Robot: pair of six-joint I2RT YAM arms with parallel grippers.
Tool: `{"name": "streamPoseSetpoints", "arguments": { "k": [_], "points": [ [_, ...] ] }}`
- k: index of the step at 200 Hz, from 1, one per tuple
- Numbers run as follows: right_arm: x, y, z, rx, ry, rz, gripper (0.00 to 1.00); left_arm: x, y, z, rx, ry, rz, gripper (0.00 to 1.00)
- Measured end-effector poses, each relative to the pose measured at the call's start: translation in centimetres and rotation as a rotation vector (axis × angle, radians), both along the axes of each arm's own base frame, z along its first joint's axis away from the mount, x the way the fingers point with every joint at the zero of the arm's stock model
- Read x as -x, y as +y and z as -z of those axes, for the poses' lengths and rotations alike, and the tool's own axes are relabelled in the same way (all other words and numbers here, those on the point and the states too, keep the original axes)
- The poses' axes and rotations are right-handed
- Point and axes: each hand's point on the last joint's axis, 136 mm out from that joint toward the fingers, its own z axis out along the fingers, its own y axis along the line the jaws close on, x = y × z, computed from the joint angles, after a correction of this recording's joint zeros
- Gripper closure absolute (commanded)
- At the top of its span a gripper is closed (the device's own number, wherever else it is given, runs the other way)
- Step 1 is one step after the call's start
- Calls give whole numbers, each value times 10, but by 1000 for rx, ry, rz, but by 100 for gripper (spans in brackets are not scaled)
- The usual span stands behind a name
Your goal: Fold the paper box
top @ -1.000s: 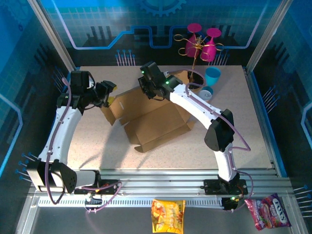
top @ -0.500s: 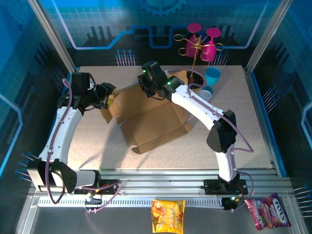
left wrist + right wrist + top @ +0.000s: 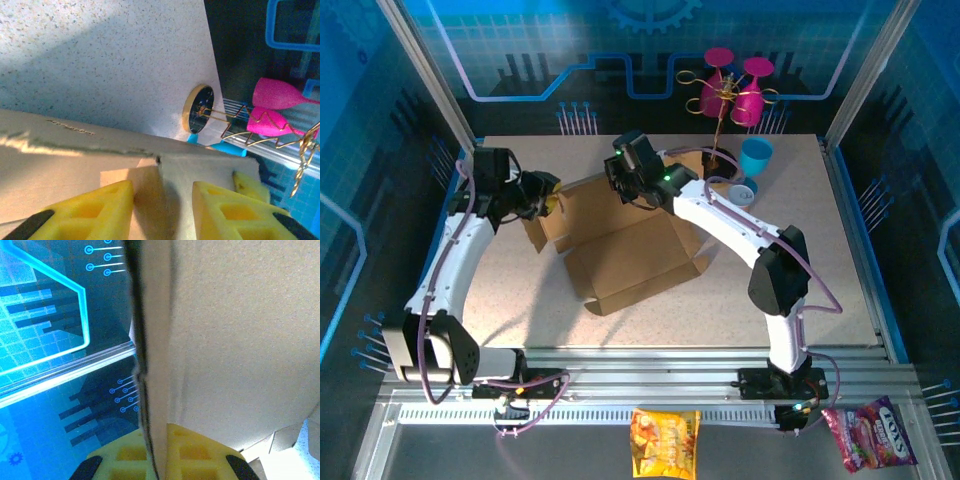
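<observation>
The paper box (image 3: 625, 250) is a brown creased cardboard sheet lying open in the middle of the table, with its rear panel lifted. My right gripper (image 3: 623, 186) is shut on that rear panel's top edge. In the right wrist view the cardboard edge (image 3: 155, 340) runs up from between the yellow fingertips (image 3: 200, 452). My left gripper (image 3: 549, 196) is at the box's left flap. In the left wrist view its yellow fingers (image 3: 100, 210) stand apart, and the flap's face (image 3: 195, 167) shows in the gap between them.
A gold rack with pink cups (image 3: 732, 85) stands at the back right, with a blue cup (image 3: 756, 157) and a small round dish (image 3: 744, 190) beside it. Two snack bags (image 3: 664, 442) (image 3: 868, 432) lie off the table's front edge in front of the rail.
The box has slid a little to the left with its rear panel held up. The left gripper's jaws have narrowed around the left flap.
</observation>
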Motion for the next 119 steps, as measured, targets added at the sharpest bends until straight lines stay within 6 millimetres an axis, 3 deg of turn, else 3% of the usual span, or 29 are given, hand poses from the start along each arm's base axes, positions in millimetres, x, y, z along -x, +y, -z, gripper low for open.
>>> {"name": "streamPoseSetpoints", "arguments": {
  "k": [18,31,41,45,54,63,76,95,119],
  "points": [
    [1,-1,0,-9,-3,4,100,-4,-2,2,17,4,-2,92],
    [2,-3,3,-6,-3,8,100,-7,-3,1,23,-4,-1,93],
    [2,-4,5,-9,-2,11,100,-8,-3,0,25,-10,-2,81],
    [3,-4,5,-10,-2,11,100,-8,-3,-1,21,-16,2,68],
    [4,-5,6,-16,-2,12,100,-9,-3,-1,20,-19,1,51],
    [5,-7,7,-19,-1,13,100,-8,-2,-1,4,-24,7,44],
    [6,-10,6,-22,-3,16,100,-5,3,-3,-23,-30,2,42],
    [7,-19,3,-27,-4,27,100,6,29,-16,-70,-65,-54,44],
    [7,-32,-8,-44,-13,51,100,37,96,-27,-124,-119,-251,58]
  ]
}}
